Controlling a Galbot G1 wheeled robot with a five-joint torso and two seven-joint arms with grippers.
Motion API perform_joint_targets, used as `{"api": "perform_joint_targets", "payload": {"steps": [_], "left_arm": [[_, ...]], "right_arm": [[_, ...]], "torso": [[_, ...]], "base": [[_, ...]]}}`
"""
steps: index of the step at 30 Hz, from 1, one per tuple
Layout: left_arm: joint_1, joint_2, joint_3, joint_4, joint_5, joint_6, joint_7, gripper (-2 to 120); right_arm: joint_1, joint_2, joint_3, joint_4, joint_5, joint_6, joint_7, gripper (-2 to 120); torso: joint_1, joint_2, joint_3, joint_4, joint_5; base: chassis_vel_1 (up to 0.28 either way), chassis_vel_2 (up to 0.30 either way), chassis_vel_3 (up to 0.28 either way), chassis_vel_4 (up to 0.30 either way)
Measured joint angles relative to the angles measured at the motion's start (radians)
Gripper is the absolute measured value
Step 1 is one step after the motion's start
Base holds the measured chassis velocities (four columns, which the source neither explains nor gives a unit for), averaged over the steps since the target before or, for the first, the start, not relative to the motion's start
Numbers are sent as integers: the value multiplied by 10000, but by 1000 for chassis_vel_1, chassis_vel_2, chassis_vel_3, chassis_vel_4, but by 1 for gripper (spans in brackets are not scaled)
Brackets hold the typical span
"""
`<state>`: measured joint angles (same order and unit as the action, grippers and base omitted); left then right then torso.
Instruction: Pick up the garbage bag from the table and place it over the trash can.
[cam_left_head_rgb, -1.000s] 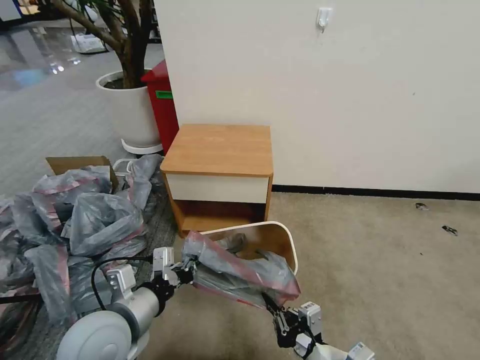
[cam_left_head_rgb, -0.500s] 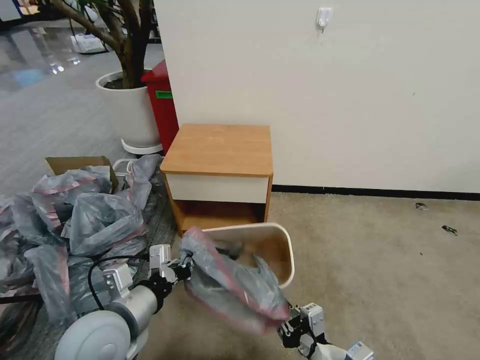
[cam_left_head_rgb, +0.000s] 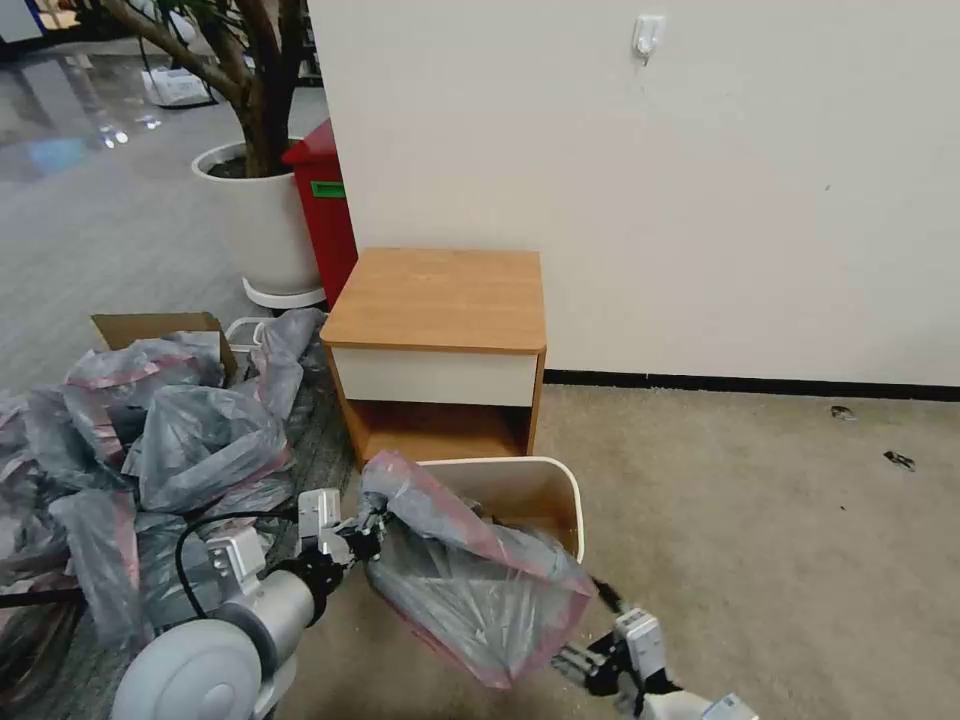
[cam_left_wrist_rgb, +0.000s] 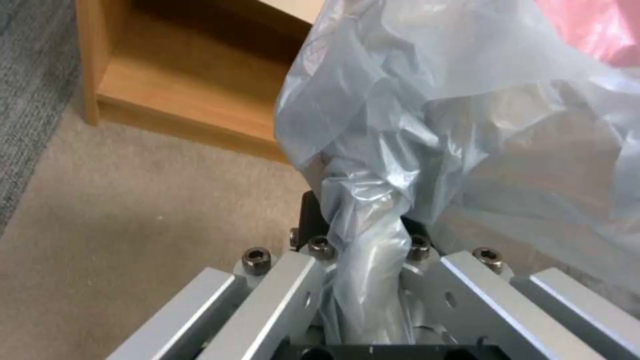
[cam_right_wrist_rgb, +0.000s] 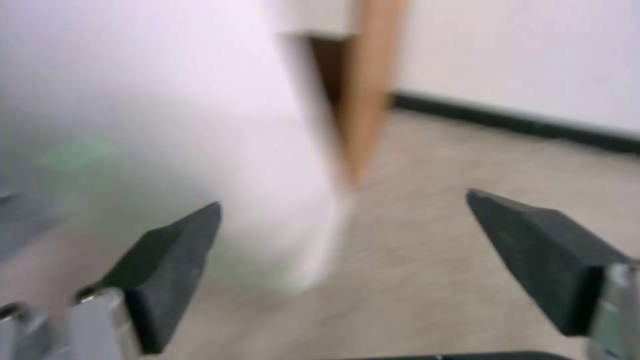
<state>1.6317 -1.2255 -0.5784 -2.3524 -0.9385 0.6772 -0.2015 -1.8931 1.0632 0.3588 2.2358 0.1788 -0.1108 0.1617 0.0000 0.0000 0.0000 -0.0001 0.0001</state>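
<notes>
1. Left gripper (cam_left_head_rgb: 365, 528) fingers clamping garbage bag (cam_left_head_rgb: 470, 575), draping over trash can (cam_left_head_rgb: 545, 480) near rim.
2. Right gripper (cam_right_wrist_rgb: 347, 260) fingers spread apart, holding nothing.
3. Counter (cam_left_head_rgb: 440, 300) bare; bag not yet fully seating.

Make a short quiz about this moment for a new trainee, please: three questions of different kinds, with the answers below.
1. True or false: the right gripper is open and holds nothing.
2. Which gripper is clamped on the garbage bag? A) left B) right C) both
3. Fill the gap: the trash can stands on the carpet in front of the ____.

Key:
1. True. Its fingers are spread apart and not closed on the bag.
2. A. The left gripper pinches a twisted bunch of the bag, which hangs over the near side of the can.
3. table.
</notes>
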Motion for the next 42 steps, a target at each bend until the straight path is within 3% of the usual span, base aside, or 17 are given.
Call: {"api": "perform_joint_targets", "payload": {"steps": [9, 18, 22, 29, 38, 42], "left_arm": [[-122, -15, -46, 177, 1, -13, -63, 3], [-262, -44, -121, 444, 7, -31, -181, 3], [-328, -56, -99, 493, 11, -32, -235, 3], [-334, -45, -91, 555, 14, -32, -237, 3], [-366, -117, 35, 667, 66, -32, -237, 3], [-363, -119, 53, 655, 69, -32, -235, 3]], "right_arm": [[744, 695, 1333, 465, -49, 622, 484, 100], [141, 596, 1259, 2233, 1994, 1056, -1073, 100], [-407, -205, 737, 2701, 878, 626, -2607, 100], [-398, -1078, 777, 2710, -51, 298, -4397, 100], [-121, -1089, 1245, 2679, -646, 1095, -5860, 100], [15, -985, 1241, 2666, -1315, 1418, -5880, 100]], "torso": [[0, 0, 1, 0, -1], [0, 0, 0, 0, -3], [0, 0, 0, 0, -1], [0, 0, 0, 0, 0], [0, 0, 0, 0, -1], [0, 0, 1, 0, -1]], "base": [[0, 0, 0, 0], [0, 0, 0, 0], [0, 0, 0, 0], [0, 0, 0, 0], [0, 0, 0, 0], [0, 0, 0, 0]]}}
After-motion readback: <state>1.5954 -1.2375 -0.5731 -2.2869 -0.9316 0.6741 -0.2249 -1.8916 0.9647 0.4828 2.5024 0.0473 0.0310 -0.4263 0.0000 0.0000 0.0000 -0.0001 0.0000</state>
